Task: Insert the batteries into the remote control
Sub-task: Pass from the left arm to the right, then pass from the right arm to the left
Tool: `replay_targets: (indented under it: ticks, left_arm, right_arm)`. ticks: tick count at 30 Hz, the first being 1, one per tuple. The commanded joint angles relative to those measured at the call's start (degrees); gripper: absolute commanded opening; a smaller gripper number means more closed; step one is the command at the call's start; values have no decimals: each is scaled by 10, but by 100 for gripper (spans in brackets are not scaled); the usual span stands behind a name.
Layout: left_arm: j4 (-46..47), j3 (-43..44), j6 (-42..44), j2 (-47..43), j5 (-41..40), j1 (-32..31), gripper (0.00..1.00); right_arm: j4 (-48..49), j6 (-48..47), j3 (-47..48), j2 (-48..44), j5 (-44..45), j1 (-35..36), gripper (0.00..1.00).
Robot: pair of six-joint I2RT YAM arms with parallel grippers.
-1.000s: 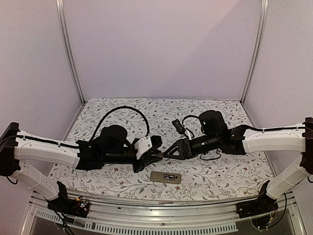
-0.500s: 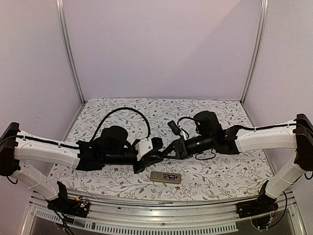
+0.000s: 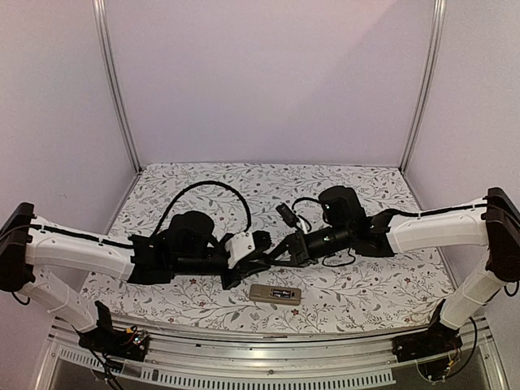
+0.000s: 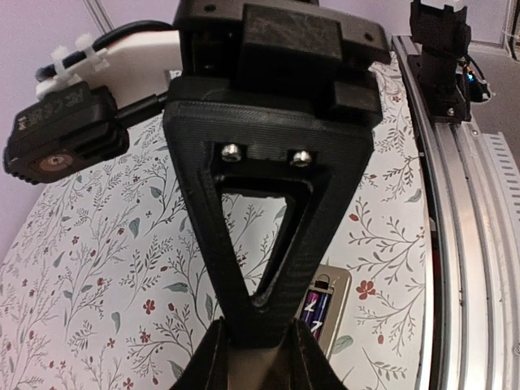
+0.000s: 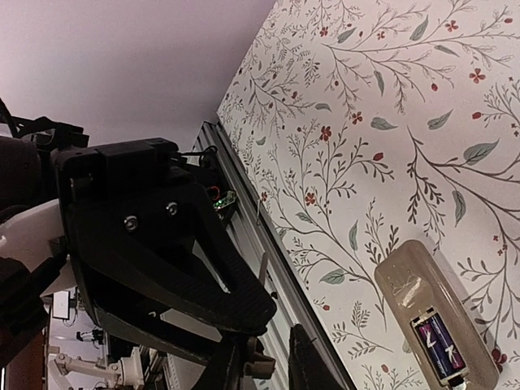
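The remote control (image 3: pixel 275 294) lies by the counter's (image 3: pixel 382 284) near edge, batteries (image 5: pixel 439 345) seated in its recess. Above, the left claw (image 4: pixel 258 367) pinches a thin tan cover panel (image 5: pixel 262 275); whether the right claw (image 5: pixel 268 366) grips it I cannot tell. The left should let go only once that hold is firm.

arms (image 3: pixel 81 252): white shells, black joints | end effector (image 3: pixel 276 250): black ribbed triangular fingers (image 4: pixel 313 236), silver screws (image 4: pixel 233 150) | cables (image 3: pixel 207 184): black

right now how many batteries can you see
2. Both batteries lie side by side in the open recess of the remote control, back up on the table. No others show, though some could be hidden.
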Motion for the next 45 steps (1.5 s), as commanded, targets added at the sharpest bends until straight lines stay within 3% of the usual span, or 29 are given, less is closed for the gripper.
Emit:
replay_targets:
  ticks: [1, 6, 12, 16, 22, 28, 33, 37, 45]
  left_arm:
    - [16, -10, 8, 3, -2, -8, 17]
    - [16, -16, 8, 1, -8, -9, 22]
    - [17, -23, 1, 0, -12, -8, 57]
    - [8, -30, -11, -12, -10, -9, 64]
    - [67, -104, -43, -84, -17, -7, 63]
    - [213, -183, -215, -174, 16, 25, 61]
    - [236, -167, -311, -135, 95, 30, 50]
    - [242, -121, -341, -77, 139, 31, 49]
    - [313, -103, -392, -60, 165, 33, 54]
  right_arm:
    - [-1, 14, 11, 19, -11, 4, 16]
    - [-9, 16, 13, 19, -5, 3, 12]
    - [-31, 12, 12, 20, 4, -2, 8]
    - [-44, 5, 10, 16, -3, -8, 7]
    - [-55, -22, 7, -15, -17, -17, 7]
    - [-78, -59, 2, -62, 2, -17, 7]
    - [-72, -101, 1, -117, 26, -16, 8]
    - [-53, -129, -1, -141, 25, -8, 8]
    - [-51, -178, 1, -164, 13, 2, 9]
